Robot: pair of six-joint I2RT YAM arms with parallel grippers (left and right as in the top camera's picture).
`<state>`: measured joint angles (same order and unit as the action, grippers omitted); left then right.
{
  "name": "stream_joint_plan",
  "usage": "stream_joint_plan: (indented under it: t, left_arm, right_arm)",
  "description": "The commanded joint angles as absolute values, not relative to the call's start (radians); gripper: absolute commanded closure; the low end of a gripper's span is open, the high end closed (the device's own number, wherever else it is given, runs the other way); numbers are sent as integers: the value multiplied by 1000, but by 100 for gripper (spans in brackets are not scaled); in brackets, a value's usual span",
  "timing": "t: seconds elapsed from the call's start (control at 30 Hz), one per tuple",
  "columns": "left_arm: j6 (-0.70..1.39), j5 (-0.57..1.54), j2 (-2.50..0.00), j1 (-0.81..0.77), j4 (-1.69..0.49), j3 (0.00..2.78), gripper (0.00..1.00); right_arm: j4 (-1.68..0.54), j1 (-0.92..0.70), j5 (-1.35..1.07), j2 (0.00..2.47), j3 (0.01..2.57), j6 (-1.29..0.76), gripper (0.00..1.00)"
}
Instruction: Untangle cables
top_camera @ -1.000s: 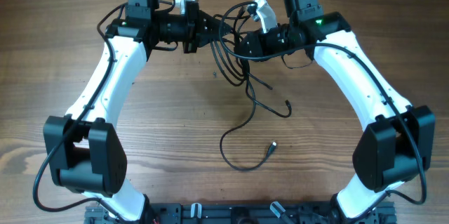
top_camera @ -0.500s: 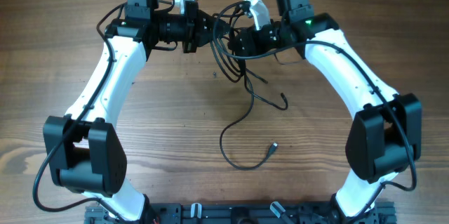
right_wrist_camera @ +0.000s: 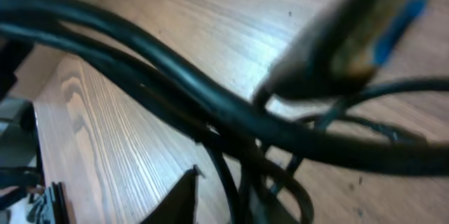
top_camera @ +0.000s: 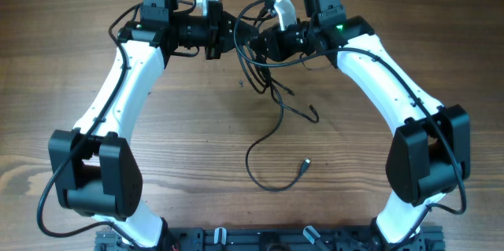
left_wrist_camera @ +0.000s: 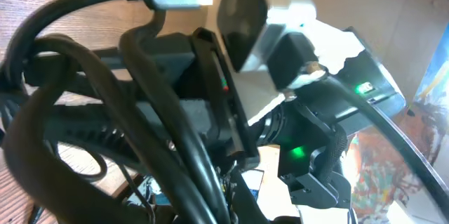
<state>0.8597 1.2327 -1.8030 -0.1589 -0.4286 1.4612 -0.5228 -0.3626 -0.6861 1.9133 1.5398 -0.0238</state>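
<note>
Leftward since before, my right pincer [top_camera: 256, 40] nears the left pincer [top_camera: 231, 32], clamped on thin black flexible cables [top_camera: 268, 82]; right's opening I cannot tell; slackened loops may snag, tightening the knot.

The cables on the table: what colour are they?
The cables are black; the overhead view shows it best.

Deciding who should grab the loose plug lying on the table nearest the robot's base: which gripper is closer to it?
Right. The right gripper sits beyond the plug, slightly toward the robot's left; the left gripper lies farther over to that side, gripping the cables.
</note>
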Motion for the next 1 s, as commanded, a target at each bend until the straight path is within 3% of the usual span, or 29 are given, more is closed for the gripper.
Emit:
stream_joint_plan:
  t: [0.0,0.07,0.23,0.37,0.43,0.67,0.97]
  left_arm:
    - [873,1287,-1805,-161,-425,1464,96]
    - [873,1287,-1805,-161,-425,1464,96]
    - [873,1287,-1805,-161,-425,1464,96]
    - [873,1287,-1805,-161,-425,1464,96]
    - [873,1287,-1805,-161,-426,1464,96]
    - [834,1151,-1805,-156,-426,1464,96]
    - [686,670,-1806,-150,-633,1464,96]
  right_arm:
    - [-538,-375,-658,1927,1529,1,67]
    - [-537,-377,-659,1927,1510,6,62]
    - [-538,-384,-658,1928,1478,8,61]
    - [-536,-384,-658,1928,1478,7,79]
    - [-535,-384,-659,1927,1479,6,96]
    - [-587,-302,-820,1850,1479,-1,96]
    - [-876,-161,-1085,1699,1479,253,96]
